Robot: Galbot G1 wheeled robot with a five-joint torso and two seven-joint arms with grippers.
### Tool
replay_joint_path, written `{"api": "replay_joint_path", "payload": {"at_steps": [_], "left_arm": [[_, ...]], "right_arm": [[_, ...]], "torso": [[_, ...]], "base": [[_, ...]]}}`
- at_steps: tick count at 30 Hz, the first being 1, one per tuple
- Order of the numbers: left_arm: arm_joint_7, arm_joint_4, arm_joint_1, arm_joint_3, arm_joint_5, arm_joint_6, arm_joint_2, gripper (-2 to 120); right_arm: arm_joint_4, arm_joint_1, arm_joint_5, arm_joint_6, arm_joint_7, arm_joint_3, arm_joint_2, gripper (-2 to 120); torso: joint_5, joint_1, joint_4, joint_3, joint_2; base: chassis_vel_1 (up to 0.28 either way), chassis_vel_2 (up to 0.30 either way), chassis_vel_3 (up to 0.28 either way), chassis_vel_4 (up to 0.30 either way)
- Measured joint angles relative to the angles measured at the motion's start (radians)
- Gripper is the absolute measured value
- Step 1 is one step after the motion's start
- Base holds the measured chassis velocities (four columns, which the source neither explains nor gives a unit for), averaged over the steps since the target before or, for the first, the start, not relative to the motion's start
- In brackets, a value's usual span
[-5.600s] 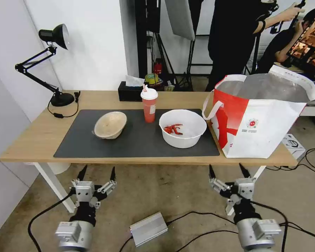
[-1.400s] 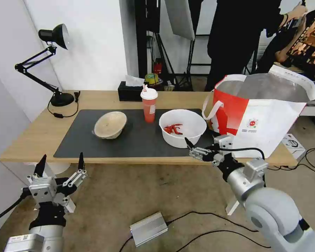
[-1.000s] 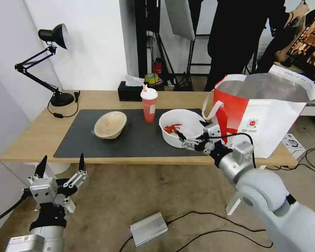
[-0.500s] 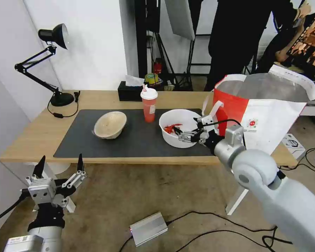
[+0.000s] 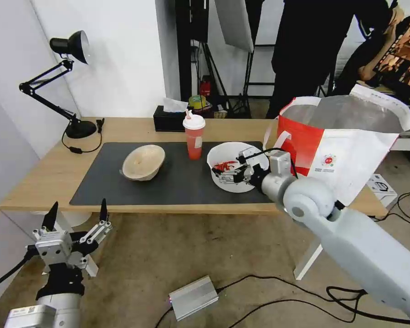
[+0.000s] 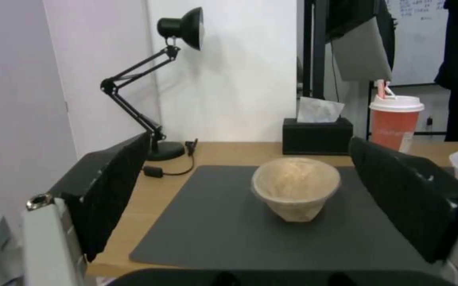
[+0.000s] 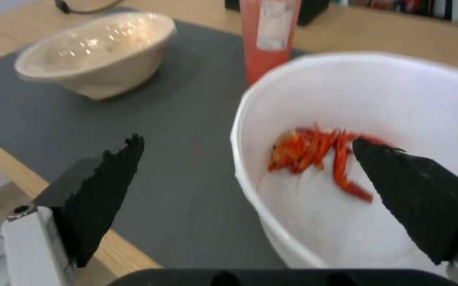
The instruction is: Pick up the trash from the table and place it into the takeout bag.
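1. Right gripper (image 5: 228,172) reaching in over the near rim of the white bowl (image 5: 255,160), jaws spread wide; in the right wrist view, one finger (image 7: 420,194) inside over the red crayfish scraps (image 7: 319,153), the other finger (image 7: 101,178) outside over the dark mat (image 7: 149,159), bowl wall (image 7: 250,159) running between them.
2. Rim set across the gap between the fingers, not yet pinched; a straddling grip on the wall judged the move in hand.
3. Left gripper (image 5: 75,218) parked above table height, jaws apart, facing the beige bowl (image 6: 295,186) in its wrist view.
4. Right arm clearly the nearer to the white bowl and to the takeout bag (image 5: 346,150), standing open just beside the bowl on the robot's right.
5. Red cup (image 5: 194,136) upright to the left of the white bowl; beige bowl (image 5: 143,161) tilted, well to the left on the mat.
6. Light-wood table (image 5: 45,177) also carrying a desk lamp (image 5: 73,50) and black tissue box (image 5: 168,119) at the back; cables and a metal box (image 5: 193,297) on the floor.
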Motion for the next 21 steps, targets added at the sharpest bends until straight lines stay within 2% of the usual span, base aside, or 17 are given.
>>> {"api": "replay_joint_path", "payload": {"at_steps": [6,21], "left_arm": [[-0.002,0.000,-0.001,0.001,0.000,0.001,0.000,100],[-0.002,0.000,-0.014,0.008,0.001,0.002,-0.003,100]], "right_arm": [[-0.062,0.037,0.029,-0.038,0.043,-0.045,0.031,100],[-0.168,0.143,0.040,-0.059,0.111,-0.144,0.086,100]], "torso": [[0.0001,0.000,-0.0001,0.000,0.000],[0.0001,0.000,0.0000,0.000,0.000]], "base": [[0.000,0.000,0.000,0.000],[0.000,0.000,0.000,0.000]]}}
